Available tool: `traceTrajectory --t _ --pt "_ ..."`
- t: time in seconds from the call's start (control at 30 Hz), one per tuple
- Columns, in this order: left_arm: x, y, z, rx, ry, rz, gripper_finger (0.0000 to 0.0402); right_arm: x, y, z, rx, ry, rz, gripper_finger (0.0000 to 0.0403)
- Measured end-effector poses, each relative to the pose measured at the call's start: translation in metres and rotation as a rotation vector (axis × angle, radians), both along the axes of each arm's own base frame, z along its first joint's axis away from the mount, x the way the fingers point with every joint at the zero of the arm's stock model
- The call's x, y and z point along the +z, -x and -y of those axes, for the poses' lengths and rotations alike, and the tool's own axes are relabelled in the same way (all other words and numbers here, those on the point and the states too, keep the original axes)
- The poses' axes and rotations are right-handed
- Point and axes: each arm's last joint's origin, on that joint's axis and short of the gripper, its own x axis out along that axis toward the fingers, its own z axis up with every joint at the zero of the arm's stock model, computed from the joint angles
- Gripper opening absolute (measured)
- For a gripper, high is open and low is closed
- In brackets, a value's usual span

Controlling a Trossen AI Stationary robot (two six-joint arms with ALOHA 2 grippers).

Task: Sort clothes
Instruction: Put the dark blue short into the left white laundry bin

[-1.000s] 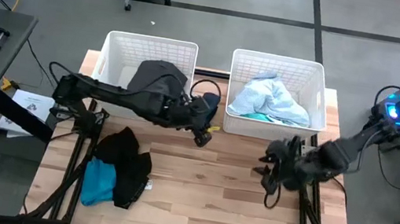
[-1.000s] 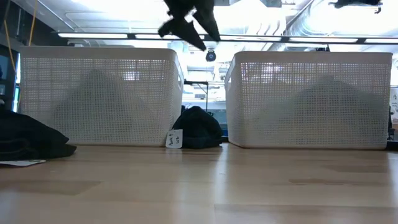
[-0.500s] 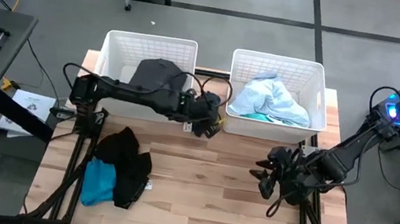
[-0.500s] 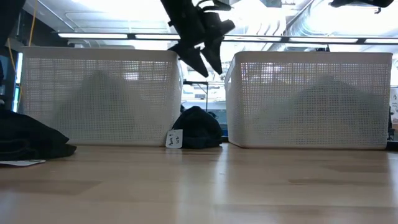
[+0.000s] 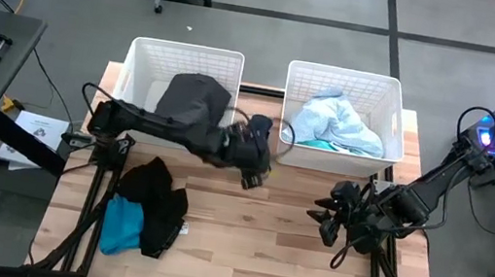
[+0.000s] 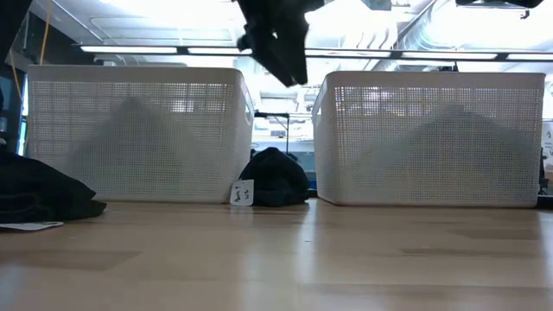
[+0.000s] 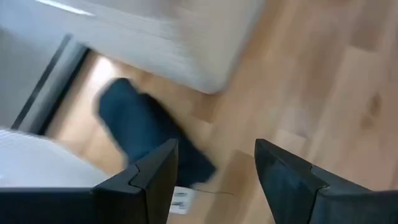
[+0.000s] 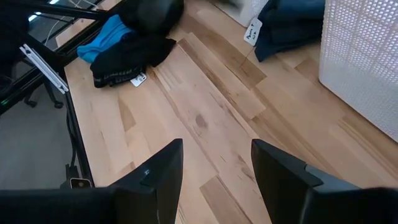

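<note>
My left gripper (image 5: 253, 167) hangs open and empty above the table, just in front of the gap between the two white baskets; it also shows in the low view (image 6: 276, 43). Below it a navy garment (image 7: 144, 138) lies on the table in that gap (image 6: 272, 177), with a white tag. A charcoal garment (image 5: 195, 96) lies in the left basket (image 5: 147, 55). Pale blue and white clothes (image 5: 333, 124) lie in the right basket (image 5: 391, 96). A black and turquoise pile (image 5: 146, 210) lies on the table's left. My right gripper (image 5: 325, 224) waits open and empty at the right.
The two baskets stand side by side along the table's far edge. Bare wood (image 5: 251, 247) runs from the pile to my right gripper. A white tag (image 8: 138, 79) lies beside the black and turquoise pile (image 8: 124, 43). A desk with a mouse stands off the table's left.
My left gripper has stayed in front of the gap between the baskets, turning about at the wrist and dipping a little. My right gripper has drawn a little toward the table's near edge. No garment has moved.
</note>
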Motion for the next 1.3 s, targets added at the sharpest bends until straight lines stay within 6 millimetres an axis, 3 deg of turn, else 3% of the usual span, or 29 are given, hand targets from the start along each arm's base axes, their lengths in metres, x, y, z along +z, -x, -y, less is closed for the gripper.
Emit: traceTrajectory --t 0.17,0.33,0.5,0.8,0.93,1.07,1.17,1.3 --pt "-0.032 -0.003 0.031 0.074 -0.099 0.030 0.0202 0.000 0.000 0.001 -0.015 0.014 0.013 0.0176" --pt "-0.077 -0.007 0.041 0.287 -0.143 0.148 0.0202 0.000 0.000 0.001 -0.012 0.023 0.014 0.0176" --pt "-0.108 -0.016 0.017 0.486 0.040 0.198 0.0202 0.000 0.000 0.001 0.011 0.041 0.005 0.0176" --pt "-0.158 -0.022 -0.034 0.634 0.181 0.026 0.0200 -0.001 0.001 0.000 0.044 0.028 -0.026 0.0176" --pt "-0.164 -0.023 -0.041 0.580 0.228 -0.038 0.0171 -0.001 0.001 0.000 0.043 0.028 -0.025 0.0176" --pt "-0.167 -0.024 -0.037 0.500 0.240 -0.088 0.0094 -0.001 0.001 0.000 0.035 0.037 -0.018 0.0176" --pt "-0.167 -0.023 -0.026 0.417 0.266 -0.132 0.0021 0.000 0.000 0.001 0.023 0.049 -0.007 0.0176" --pt "-0.154 -0.017 0.001 0.267 0.354 -0.202 0.0015 0.000 0.000 0.001 0.009 0.065 0.006 0.0176"
